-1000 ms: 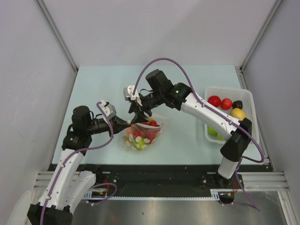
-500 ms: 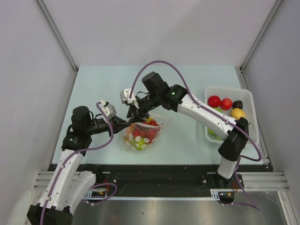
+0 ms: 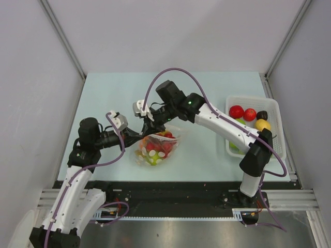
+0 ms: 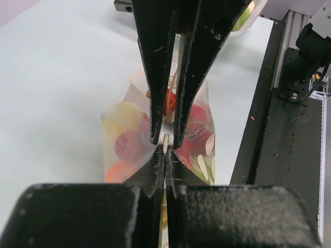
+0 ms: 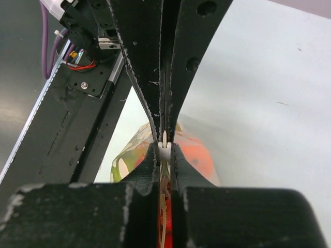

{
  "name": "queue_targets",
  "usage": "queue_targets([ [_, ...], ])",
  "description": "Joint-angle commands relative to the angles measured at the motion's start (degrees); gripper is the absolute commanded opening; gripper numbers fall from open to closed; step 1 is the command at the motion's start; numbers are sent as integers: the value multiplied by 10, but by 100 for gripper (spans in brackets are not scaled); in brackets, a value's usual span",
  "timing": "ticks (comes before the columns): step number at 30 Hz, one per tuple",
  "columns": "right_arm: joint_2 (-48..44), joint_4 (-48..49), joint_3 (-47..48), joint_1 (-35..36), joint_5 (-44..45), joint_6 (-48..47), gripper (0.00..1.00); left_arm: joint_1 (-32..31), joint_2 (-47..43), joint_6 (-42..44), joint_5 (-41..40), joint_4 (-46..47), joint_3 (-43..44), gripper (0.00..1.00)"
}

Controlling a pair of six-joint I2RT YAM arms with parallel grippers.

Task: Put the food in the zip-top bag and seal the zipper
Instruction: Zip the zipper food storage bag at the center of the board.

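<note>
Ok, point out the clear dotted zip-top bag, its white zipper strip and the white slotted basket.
clear dotted zip-top bag [image 3: 155, 151], top external view, on its fruit-filled belly.
white zipper strip [image 4: 166, 139], left wrist view, on the visible pinched bit.
white slotted basket [image 3: 253, 97], top external view, on its far rim.

No writing, label, brand, number or sign is legible in any of the three views (the zip-top bag [image 3: 156, 149] bears only pale printed dots, no lettering).

One left pincer [image 4: 164, 155], one right pincer [image 5: 164, 150], one zip-top bag [image 3: 155, 151], one basket [image 3: 279, 129].
</note>
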Motion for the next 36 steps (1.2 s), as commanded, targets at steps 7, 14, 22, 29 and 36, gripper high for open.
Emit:
queue_targets([
  [7,-19,-57,-8,-46,10,-37,0,20,-31,-9,13,23,27,0],
  [14,-42,-81,-43,-87,27,-61,0,44,-40,6,20,3,41,0],
  [22,-56,-93,-36,-118,28,-57,0,65,-39,49,37,-40,51,0],
  [29,-55,-79,-6,-82,21,-17,0,53,4,86,40,-72,109,57],
  [36,-56,-68,-3,-64,26,4,0,-31,28,155,-15,-114,129,77],
])
